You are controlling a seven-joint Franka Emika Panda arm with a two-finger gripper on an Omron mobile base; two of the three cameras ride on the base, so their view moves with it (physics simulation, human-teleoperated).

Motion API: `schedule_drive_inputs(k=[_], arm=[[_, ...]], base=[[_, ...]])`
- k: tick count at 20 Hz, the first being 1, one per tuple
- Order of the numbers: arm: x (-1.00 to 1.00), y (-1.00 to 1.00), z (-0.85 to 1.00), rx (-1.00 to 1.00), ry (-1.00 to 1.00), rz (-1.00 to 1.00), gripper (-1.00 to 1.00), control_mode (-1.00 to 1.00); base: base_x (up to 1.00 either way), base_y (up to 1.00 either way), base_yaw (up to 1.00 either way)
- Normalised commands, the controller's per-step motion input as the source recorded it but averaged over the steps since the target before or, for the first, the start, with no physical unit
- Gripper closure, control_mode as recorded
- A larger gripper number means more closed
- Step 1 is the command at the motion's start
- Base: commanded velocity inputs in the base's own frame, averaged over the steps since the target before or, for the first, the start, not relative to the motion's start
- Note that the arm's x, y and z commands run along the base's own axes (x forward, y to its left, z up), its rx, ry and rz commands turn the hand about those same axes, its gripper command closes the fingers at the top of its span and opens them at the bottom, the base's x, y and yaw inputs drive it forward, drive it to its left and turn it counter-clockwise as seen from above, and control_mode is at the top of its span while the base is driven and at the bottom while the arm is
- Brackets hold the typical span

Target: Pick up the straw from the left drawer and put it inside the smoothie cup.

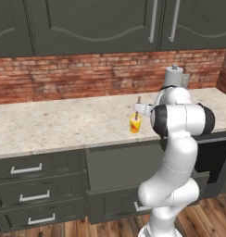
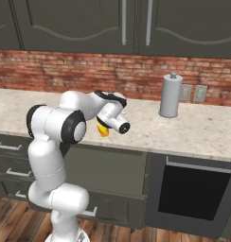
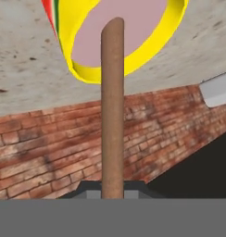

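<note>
Jaws [image 3: 112, 192] clamped on straw [image 3: 112, 106], gripped near its middle so free tip leads toward smoothie cup [image 3: 126, 37] mouth at 12 o'clock in hand view. Cup stands on counter [image 1: 64, 125] near front edge; left drawer [image 1: 126, 178] open below. Tip aligned over pink opening, insertion not yet done.

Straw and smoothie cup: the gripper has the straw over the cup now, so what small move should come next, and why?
Probably lower the straw straight down into the smoothie cup. In the hand view the gripper is shut on the straw, whose tip lies over the cup's pink opening, inside the yellow rim. In the left base view the cup stands on the counter just under the hand.
</note>
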Motion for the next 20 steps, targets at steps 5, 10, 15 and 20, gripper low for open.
schedule_drive_inputs(k=[5,10,15,20], arm=[[0.12,0.0,-0.15,0.0,-0.07,-0.03,1.0,-1.0],[0.06,0.0,-0.28,0.0,-0.08,-0.02,1.0,-1.0],[0.14,0.0,-0.25,0.0,-0.06,0.0,1.0,-1.0],[0.15,0.0,-0.21,0.0,-0.01,-0.01,-1.0,-1.0]], base=[[0.0,0.0,0.0],[0.0,0.0,0.0],[0.0,0.0,0.0],[0.0,0.0,0.0]])
